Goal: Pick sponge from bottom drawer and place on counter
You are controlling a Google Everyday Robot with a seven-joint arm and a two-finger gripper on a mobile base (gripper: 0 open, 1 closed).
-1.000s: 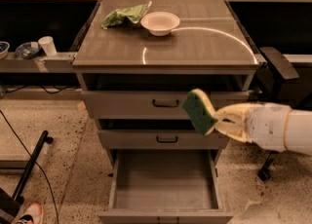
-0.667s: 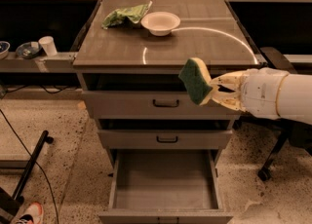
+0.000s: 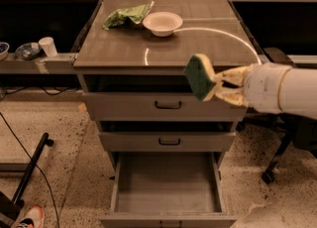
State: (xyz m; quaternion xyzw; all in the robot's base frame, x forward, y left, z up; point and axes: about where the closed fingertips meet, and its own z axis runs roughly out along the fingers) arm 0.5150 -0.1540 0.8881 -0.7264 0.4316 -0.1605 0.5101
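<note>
**Sponge carried up to the worktop's front edge**

Over the last second the gripper (image 3: pixel 219 86), reaching in from the right edge of the frame, has risen from the level of the top drawer's front. The sponge (image 3: pixel 199 77) now sits right of centre, its upper tip overlapping the worktop (image 3: pixel 124 48) rim. The jaws are closed on the sponge's yellow side, with the green face turned left. The bottom drawer (image 3: pixel 168 185) at lower centre stands open with only bare floor showing, so the pick looks complete. What remains is carrying the sponge over the worktop and letting go, probably on the bare area nearer than the white bowl (image 3: pixel 162 23) and green cloth (image 3: pixel 126 16).
</note>
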